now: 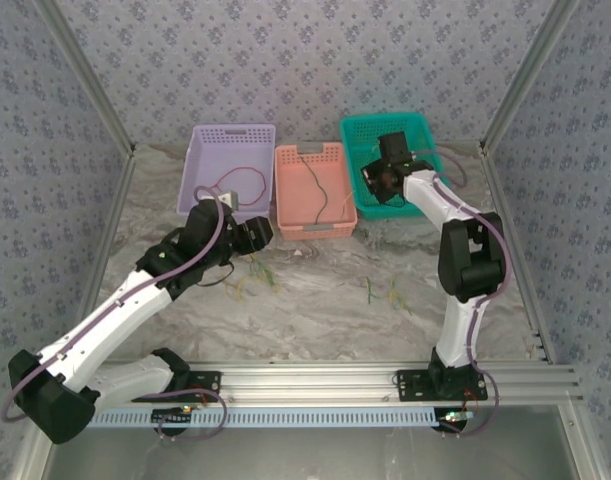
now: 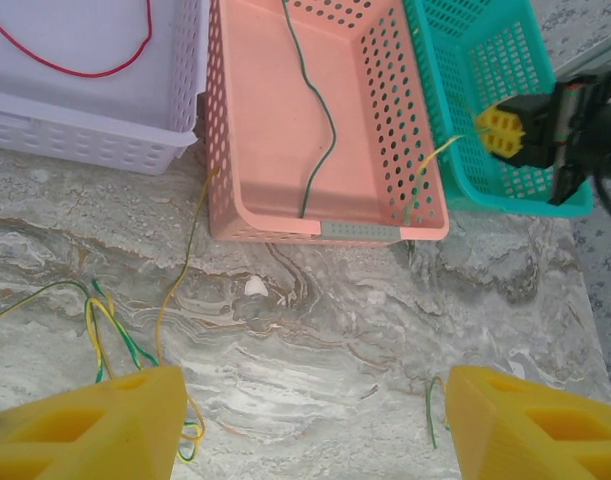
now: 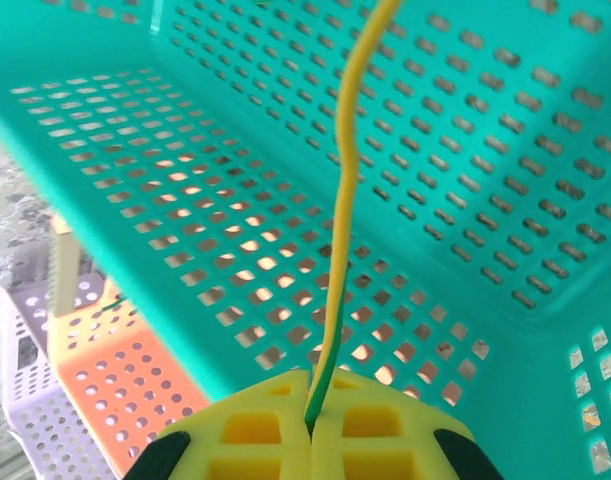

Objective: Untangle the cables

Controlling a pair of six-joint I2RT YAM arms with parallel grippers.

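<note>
My right gripper [image 3: 310, 425] is shut on a yellow-and-green cable [image 3: 337, 250], which rises from the pinch over the inside of the teal basket [image 3: 165, 130]. From above, that gripper [image 1: 377, 180] hangs over the teal basket [image 1: 421, 125]. The left wrist view has it [image 2: 503, 130] trailing a yellow cable end [image 2: 443, 152]. My left gripper [image 2: 315, 430] is open above bare table with nothing between its fingers. A yellow-green tangle [image 2: 110, 330] lies by its left finger [image 2: 95, 425]. A short green wire [image 2: 432, 405] lies by its right finger. Overhead, the left gripper [image 1: 257, 236] is near the tangle [image 1: 253, 278].
A lilac basket [image 1: 207, 140] holds a red cable [image 1: 235, 185]. A pink basket [image 1: 285, 160] holds a dark green cable [image 1: 315, 185]. Another small yellow-green bunch [image 1: 390, 292] lies on the marble table right of centre. Metal frame posts border both sides.
</note>
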